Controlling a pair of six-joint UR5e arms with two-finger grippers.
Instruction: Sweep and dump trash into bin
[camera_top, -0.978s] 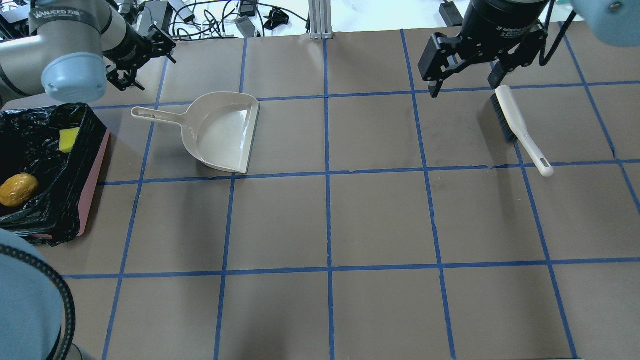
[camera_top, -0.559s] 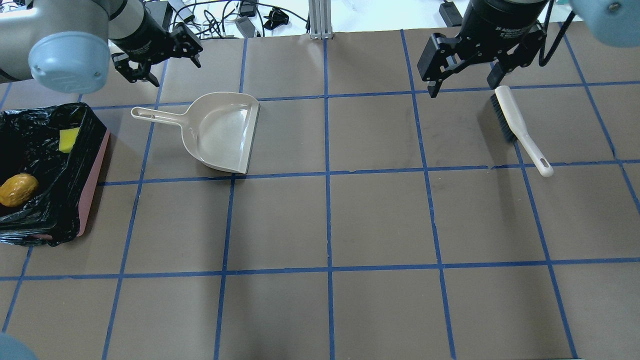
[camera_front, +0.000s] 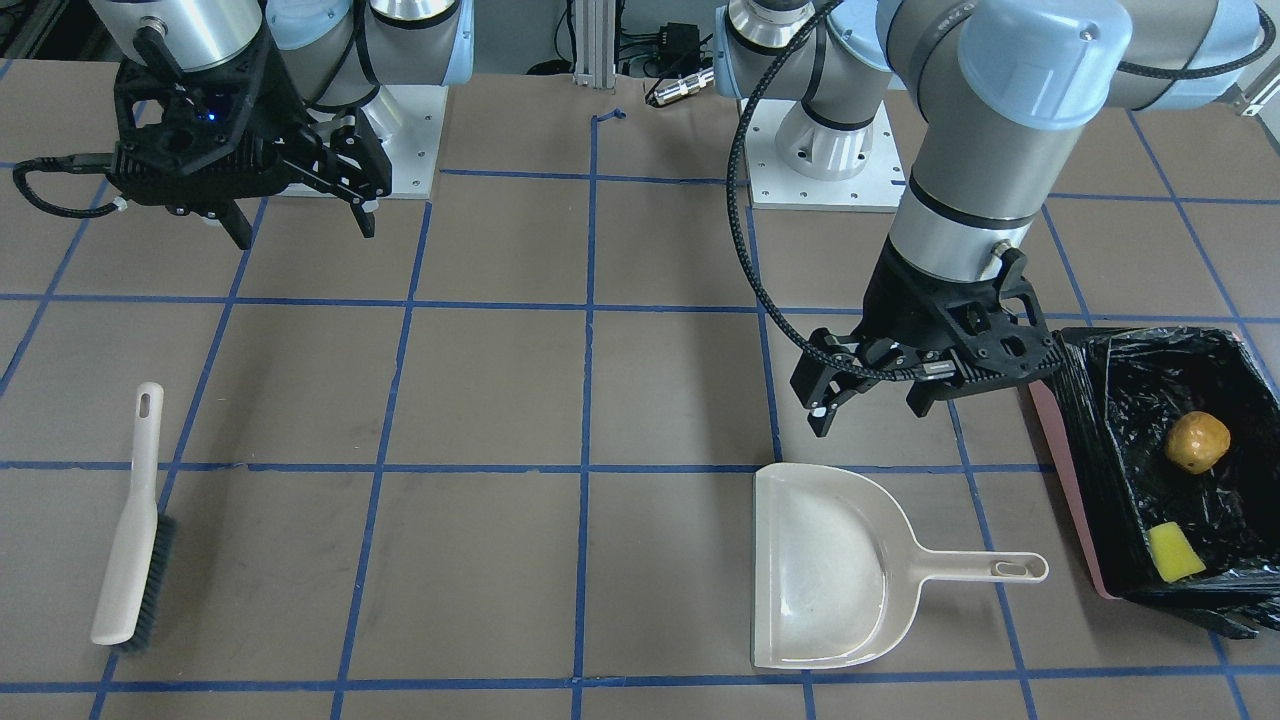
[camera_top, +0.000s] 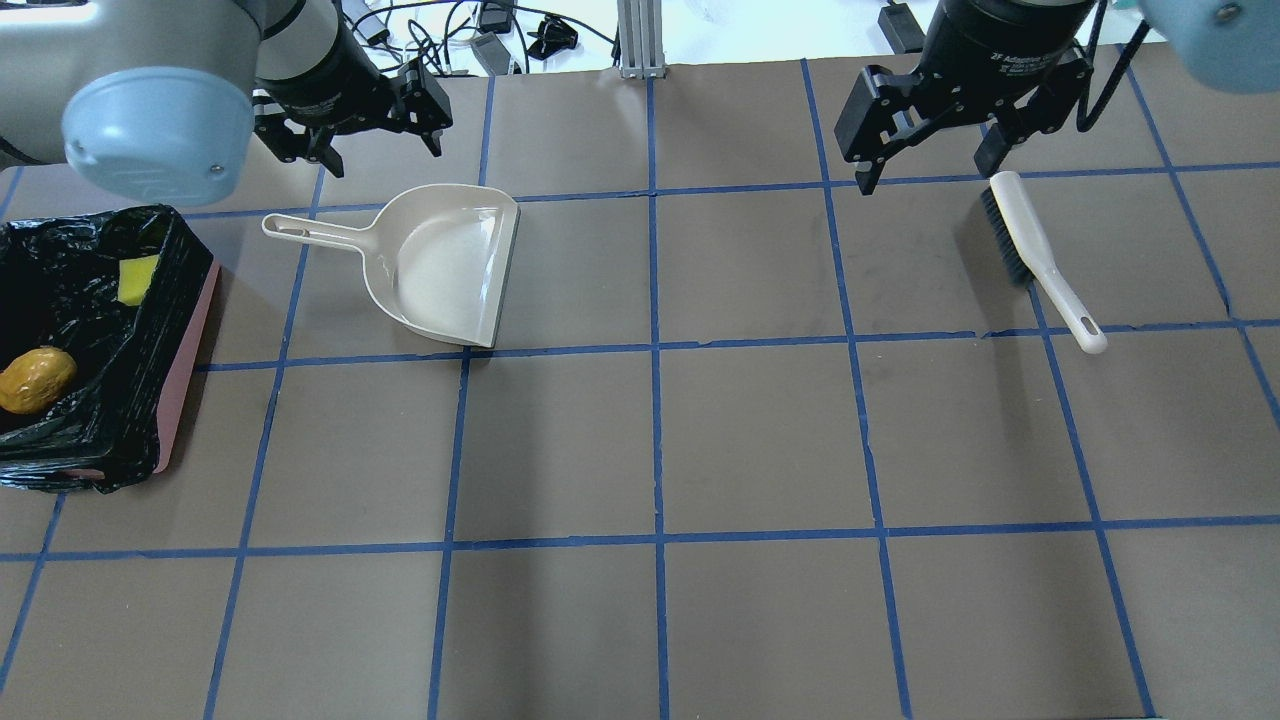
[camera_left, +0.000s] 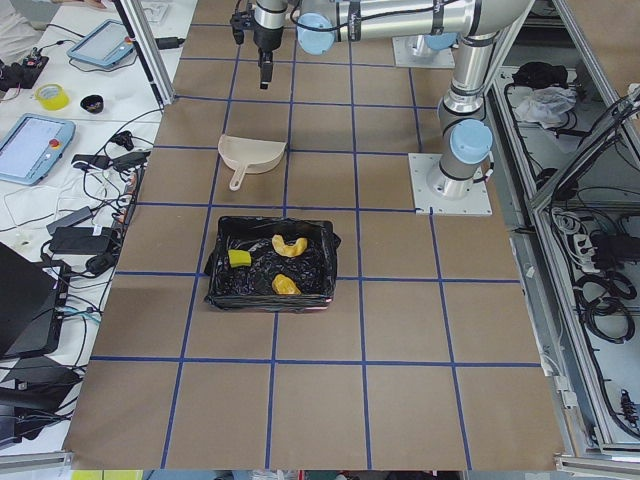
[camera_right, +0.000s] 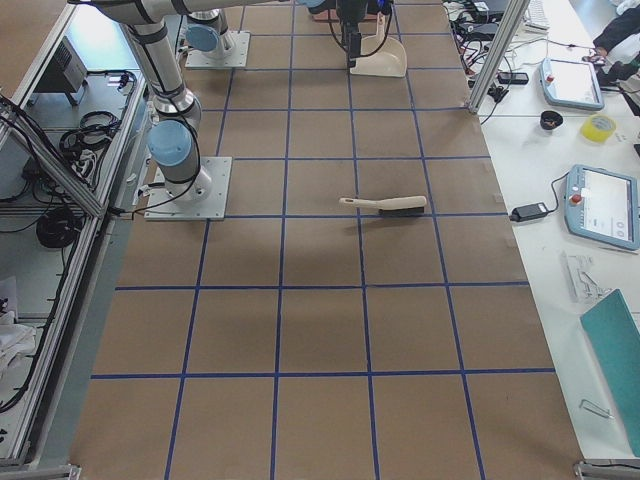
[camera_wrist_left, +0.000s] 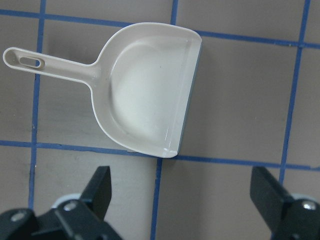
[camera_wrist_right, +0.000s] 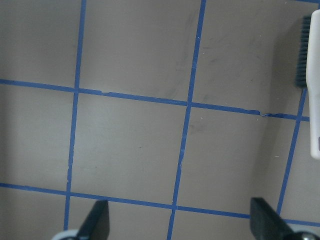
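Observation:
The bin (camera_top: 182, 345), pink-sided with a black bag, sits at the table's left edge. In it lie the golden-brown lump (camera_top: 35, 380) and the yellow wedge (camera_top: 137, 279). A curved yellowish slice (camera_left: 290, 246) shows in the bin only in the exterior left view. The beige dustpan (camera_top: 440, 265) lies empty on the table; it also fills the left wrist view (camera_wrist_left: 145, 95). My left gripper (camera_top: 380, 150) is open and empty, in the air just beyond the dustpan. My right gripper (camera_top: 928, 175) is open and empty, high in the air, well above the level of the brush (camera_top: 1035, 255).
The brush lies flat at the far right, handle toward the robot, bristles on its left side; its edge shows in the right wrist view (camera_wrist_right: 314, 75). The brown table surface (camera_top: 760, 440) carries a blue tape grid. Cables and a metal post (camera_top: 640, 40) lie beyond the far edge.
My left arm has swung to the right, from beside the bin to a spot beyond the dustpan. The right gripper, dustpan, brush and bin have not moved.

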